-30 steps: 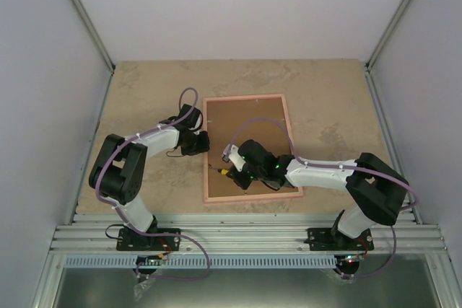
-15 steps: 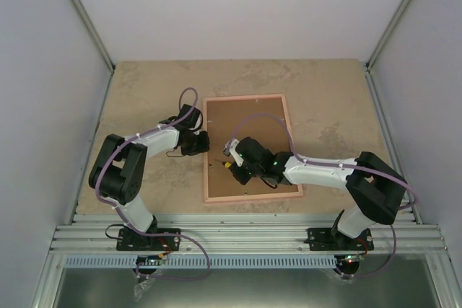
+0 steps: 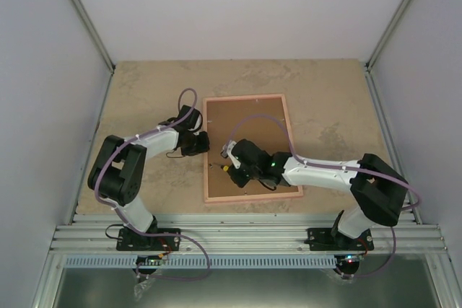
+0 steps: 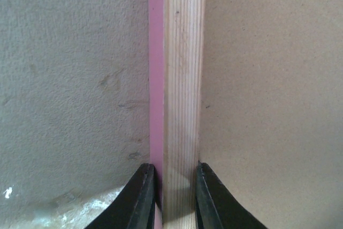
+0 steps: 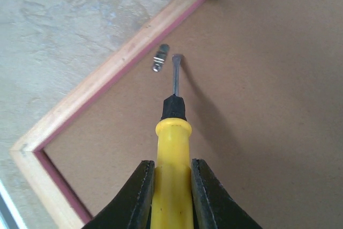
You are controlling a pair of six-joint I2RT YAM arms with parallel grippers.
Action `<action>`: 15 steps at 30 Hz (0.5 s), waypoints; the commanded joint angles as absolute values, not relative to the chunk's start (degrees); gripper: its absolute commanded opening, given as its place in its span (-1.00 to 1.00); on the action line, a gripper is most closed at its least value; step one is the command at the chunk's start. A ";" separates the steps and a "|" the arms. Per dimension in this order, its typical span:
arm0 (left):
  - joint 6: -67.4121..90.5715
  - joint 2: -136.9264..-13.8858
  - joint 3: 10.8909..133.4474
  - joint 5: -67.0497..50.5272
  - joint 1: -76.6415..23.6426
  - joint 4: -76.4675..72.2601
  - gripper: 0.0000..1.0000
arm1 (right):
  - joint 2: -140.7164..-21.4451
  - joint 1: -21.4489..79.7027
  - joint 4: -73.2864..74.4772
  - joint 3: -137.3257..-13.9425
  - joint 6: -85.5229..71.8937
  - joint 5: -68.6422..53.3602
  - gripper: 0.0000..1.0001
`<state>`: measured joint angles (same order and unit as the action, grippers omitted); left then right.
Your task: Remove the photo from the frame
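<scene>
The frame [image 3: 246,97] lies face down on the table, tan wood rails with a pink outer edge around a brown backing board [image 3: 249,128]. The photo is hidden under that board. My left gripper [image 3: 204,143] is shut on the frame's left rail [image 4: 184,79], one finger outside and one inside; the gripper [image 4: 176,172] shows this close up. My right gripper [image 3: 229,166] hovers over the board's near left part, shut on a yellow-handled screwdriver [image 5: 172,148]. The gripper [image 5: 172,167] points the blade down beside a small metal clip [image 5: 160,57] close to the rail [image 5: 107,76].
The frame rests on a beige stone-patterned table [image 3: 144,91] between grey side walls. An aluminium rail [image 3: 245,236] runs along the near edge by the arm bases. Purple cables loop above both arms.
My right gripper has turned a little in place, carrying the screwdriver. The left arm and the frame have stayed put.
</scene>
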<state>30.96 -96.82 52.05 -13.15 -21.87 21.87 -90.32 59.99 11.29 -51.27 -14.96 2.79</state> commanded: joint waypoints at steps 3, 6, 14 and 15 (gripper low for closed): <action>34.04 -95.60 48.89 -16.88 -22.59 20.94 -0.93 | -90.19 62.40 15.64 -55.08 -19.94 1.62 -0.99; 34.45 -95.20 48.27 -16.97 -22.59 20.51 -0.94 | -90.88 62.97 16.13 -55.43 -21.27 1.65 -0.99; 34.21 -95.01 47.64 -17.30 -22.59 20.53 -0.93 | -93.08 63.59 16.25 -56.42 -22.63 1.45 -0.99; 34.19 -95.01 47.66 -17.30 -22.59 20.48 -0.93 | -93.43 63.59 16.40 -56.68 -22.86 1.55 -0.99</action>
<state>32.86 -95.18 49.34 -13.23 -21.98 18.90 -91.92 62.94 15.70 -54.83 -21.08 1.80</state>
